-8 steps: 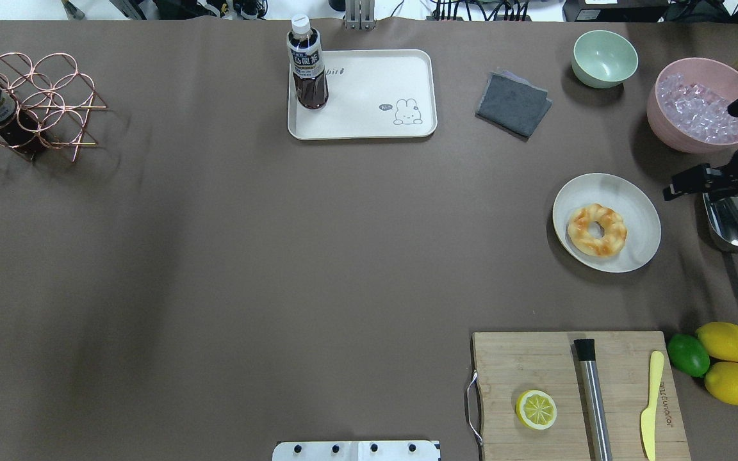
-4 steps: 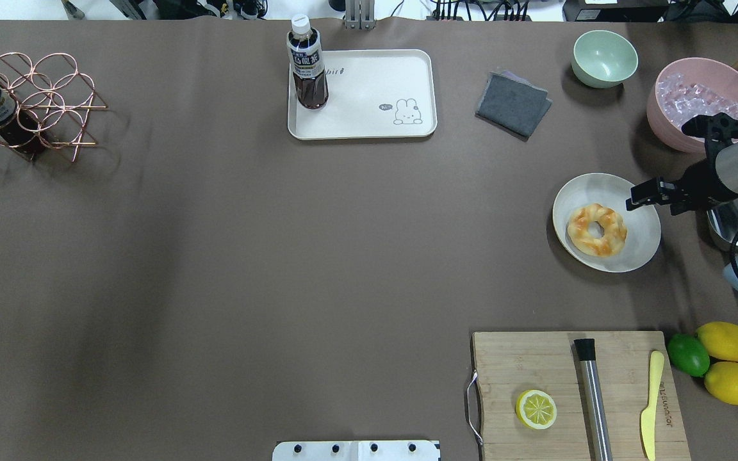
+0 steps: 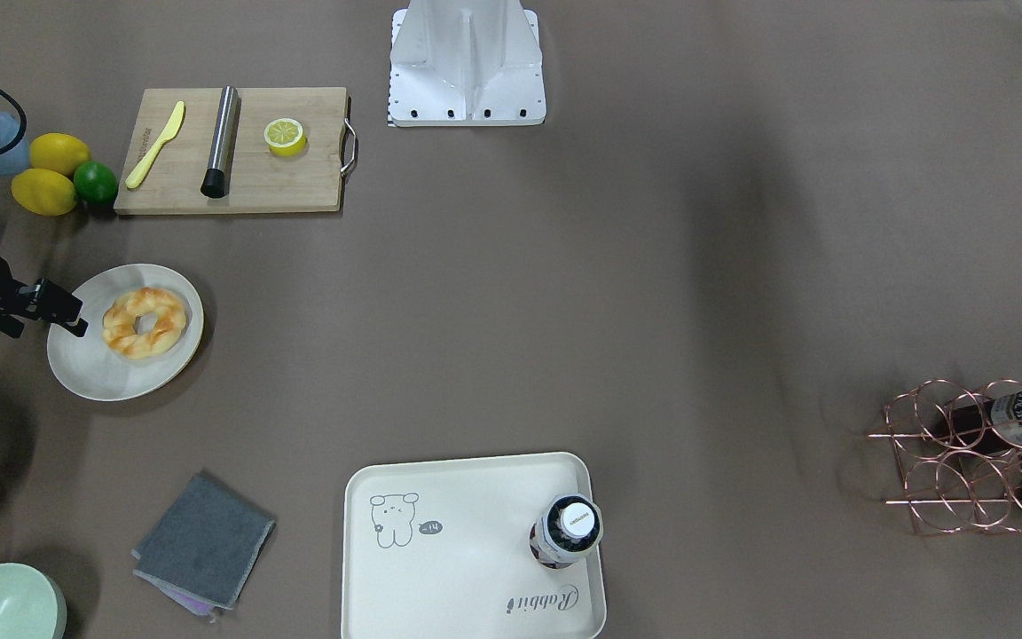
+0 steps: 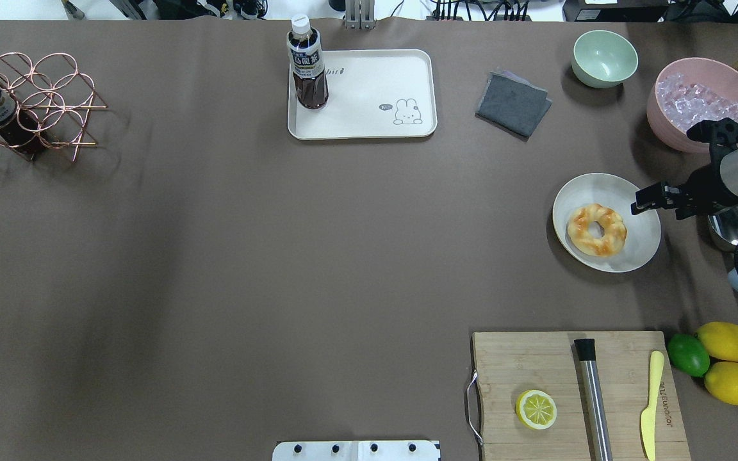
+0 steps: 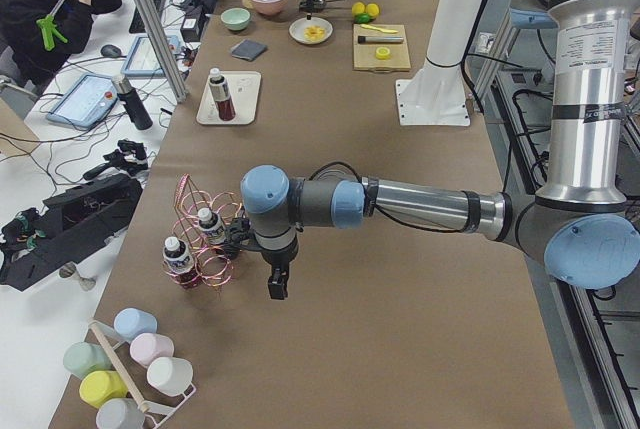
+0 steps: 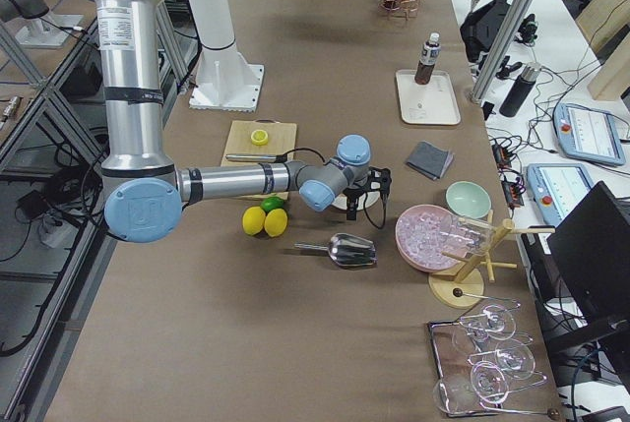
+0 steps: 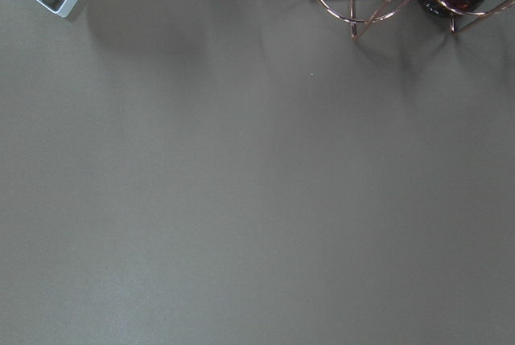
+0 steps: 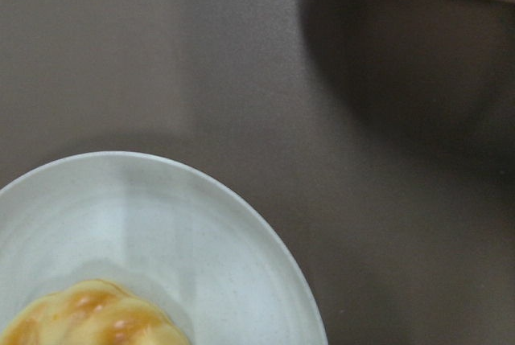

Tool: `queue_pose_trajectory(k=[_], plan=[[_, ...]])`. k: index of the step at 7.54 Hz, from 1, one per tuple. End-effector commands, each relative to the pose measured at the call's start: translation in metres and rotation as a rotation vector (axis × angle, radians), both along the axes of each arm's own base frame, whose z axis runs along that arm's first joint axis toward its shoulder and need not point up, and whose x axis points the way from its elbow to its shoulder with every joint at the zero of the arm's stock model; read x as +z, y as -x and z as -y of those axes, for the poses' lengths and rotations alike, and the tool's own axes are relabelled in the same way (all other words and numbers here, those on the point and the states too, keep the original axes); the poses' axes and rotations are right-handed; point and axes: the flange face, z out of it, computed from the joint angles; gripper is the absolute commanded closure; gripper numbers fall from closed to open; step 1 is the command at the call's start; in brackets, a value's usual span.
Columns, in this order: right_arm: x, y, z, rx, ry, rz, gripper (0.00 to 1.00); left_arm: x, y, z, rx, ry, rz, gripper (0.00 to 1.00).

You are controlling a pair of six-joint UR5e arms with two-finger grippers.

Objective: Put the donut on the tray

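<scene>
Front view: the donut [image 3: 144,322] sits on the round plate [image 3: 94,377], well apart from the tray [image 3: 467,550]. Overhead, my right claw [image 4: 639,203] hangs at the plate's edge; I can't tell if it's parted. Left view: my left claw [image 5: 277,284] hangs above the tabletop [image 5: 380,319], likewise unreadable.

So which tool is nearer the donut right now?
Right. The right tool hangs at the plate's rim, just beside the donut; the left tool is far off, by the copper rack.
</scene>
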Motion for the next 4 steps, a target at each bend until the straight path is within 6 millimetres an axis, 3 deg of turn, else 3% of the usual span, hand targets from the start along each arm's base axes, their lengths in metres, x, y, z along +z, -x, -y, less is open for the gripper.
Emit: queue_pose_trajectory(k=[1,3,4], plan=[[0.0080,0.0011,0.0004,0.003,0.017,-0.009,0.01,0.0005,-0.0001,-0.0007,0.000,0.001,-0.001,0.02],[0.0101,0.0037,-0.0015,-0.003,0.022,-0.013,0.03,0.0034,0.0000,-0.0028,0.000,0.007,-0.001,0.02],[0.0106,0.0051,-0.0021,0.013,0.046,-0.014,0.33,0.0051,0.0001,-0.0043,0.001,0.011,0.000,0.02]])
